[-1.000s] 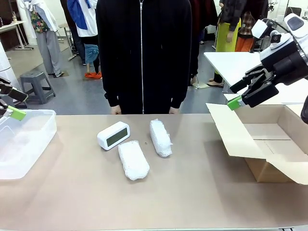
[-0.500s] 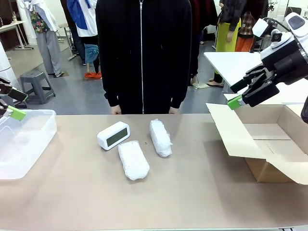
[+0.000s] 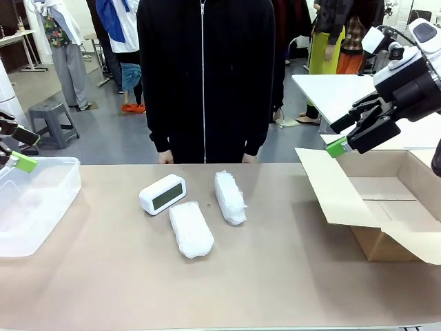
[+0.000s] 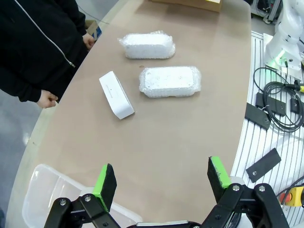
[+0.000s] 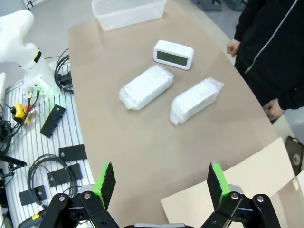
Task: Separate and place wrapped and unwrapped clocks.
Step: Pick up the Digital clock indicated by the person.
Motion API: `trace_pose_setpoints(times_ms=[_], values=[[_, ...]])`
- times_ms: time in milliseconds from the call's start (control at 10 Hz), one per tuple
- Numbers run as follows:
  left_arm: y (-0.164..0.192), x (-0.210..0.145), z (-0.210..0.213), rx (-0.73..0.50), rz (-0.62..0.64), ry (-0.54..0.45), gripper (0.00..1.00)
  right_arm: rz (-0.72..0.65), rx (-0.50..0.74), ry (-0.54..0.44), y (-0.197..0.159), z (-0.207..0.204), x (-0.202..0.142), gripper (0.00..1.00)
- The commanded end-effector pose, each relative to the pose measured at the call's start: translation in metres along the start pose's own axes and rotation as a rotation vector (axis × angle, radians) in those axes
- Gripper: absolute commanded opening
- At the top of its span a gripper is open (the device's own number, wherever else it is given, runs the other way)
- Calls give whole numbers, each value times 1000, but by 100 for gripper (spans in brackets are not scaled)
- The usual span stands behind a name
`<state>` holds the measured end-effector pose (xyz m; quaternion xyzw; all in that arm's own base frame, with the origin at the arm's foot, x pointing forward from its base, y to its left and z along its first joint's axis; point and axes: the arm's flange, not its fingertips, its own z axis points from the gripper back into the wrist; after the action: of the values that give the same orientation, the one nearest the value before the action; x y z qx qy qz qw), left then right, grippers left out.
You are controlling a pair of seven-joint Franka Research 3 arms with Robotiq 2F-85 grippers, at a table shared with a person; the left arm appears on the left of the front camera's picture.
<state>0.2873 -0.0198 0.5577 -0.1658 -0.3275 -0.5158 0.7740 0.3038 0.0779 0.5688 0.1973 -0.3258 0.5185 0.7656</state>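
A bare white clock (image 3: 162, 194) with a dark screen lies left of the table's middle; it also shows as the clock (image 4: 116, 94) and the clock (image 5: 173, 54) in the wrist views. Two bubble-wrapped clocks lie beside it: one nearer me (image 3: 191, 229) (image 4: 169, 81) (image 5: 145, 87), one farther right (image 3: 229, 196) (image 4: 146, 45) (image 5: 196, 100). My left gripper (image 4: 161, 176) hangs open high over the tub at the left edge, one green pad (image 3: 24, 163) showing. My right gripper (image 5: 161, 178) stands open above the cardboard box, its pad (image 3: 335, 147) near the flap. Neither holds anything.
A clear plastic tub (image 3: 34, 207) sits at the table's left end. An open brown cardboard box (image 3: 386, 200) stands at the right. A person in a black zip jacket (image 3: 204, 76) stands at the far edge, hands by their sides. Cables lie beyond the table's near side.
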Motion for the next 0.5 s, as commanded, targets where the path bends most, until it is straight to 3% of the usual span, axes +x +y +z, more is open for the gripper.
trace_pose_setpoints(times_ms=[0, 400], values=[[1, -1, -1, -11, -8, -7, 100, 10, 20, -20, 0, -1, 2, 100], [1, -1, -1, -11, -8, -7, 100, 10, 20, -20, 0, -1, 2, 100]])
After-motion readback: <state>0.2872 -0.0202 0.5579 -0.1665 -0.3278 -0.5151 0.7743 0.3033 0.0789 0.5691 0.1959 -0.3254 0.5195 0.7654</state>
